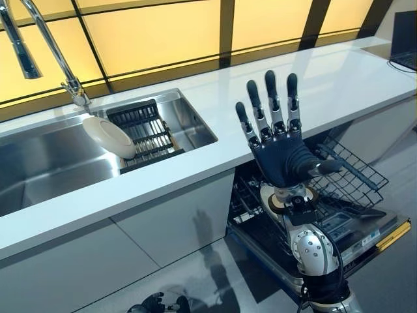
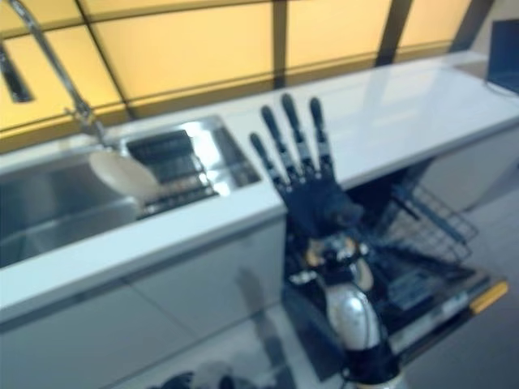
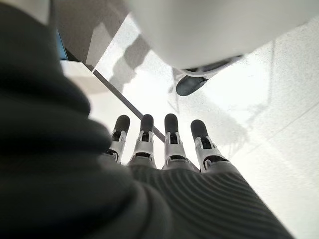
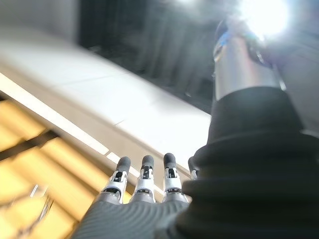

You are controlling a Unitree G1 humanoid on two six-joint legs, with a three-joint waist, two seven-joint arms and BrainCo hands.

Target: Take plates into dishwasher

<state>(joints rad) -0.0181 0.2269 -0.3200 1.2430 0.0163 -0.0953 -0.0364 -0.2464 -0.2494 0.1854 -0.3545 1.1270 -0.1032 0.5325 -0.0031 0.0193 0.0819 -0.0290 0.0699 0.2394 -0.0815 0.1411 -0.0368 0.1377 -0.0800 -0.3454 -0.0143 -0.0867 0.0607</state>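
Note:
A white plate [image 1: 109, 137] leans tilted against a black dish rack [image 1: 144, 134] inside the steel sink [image 1: 45, 163]. My right hand [image 1: 281, 153] is raised in front of the counter edge, fingers straight and spread, holding nothing; its fingers [image 4: 143, 177] point upward in the right wrist view. Below and behind it the dishwasher door [image 1: 339, 241] lies open with a black wire basket [image 1: 348, 176] pulled out. My left hand [image 1: 155, 304] hangs low at the bottom edge; its fingers [image 3: 169, 137] are straight over the floor and hold nothing.
A chrome tap [image 1: 55, 55] arches over the sink's back edge. The white counter [image 1: 313, 85] runs to the right, with a dark laptop corner [image 1: 405, 59] at its far end. White cabinet fronts [image 1: 130, 241] stand below the sink.

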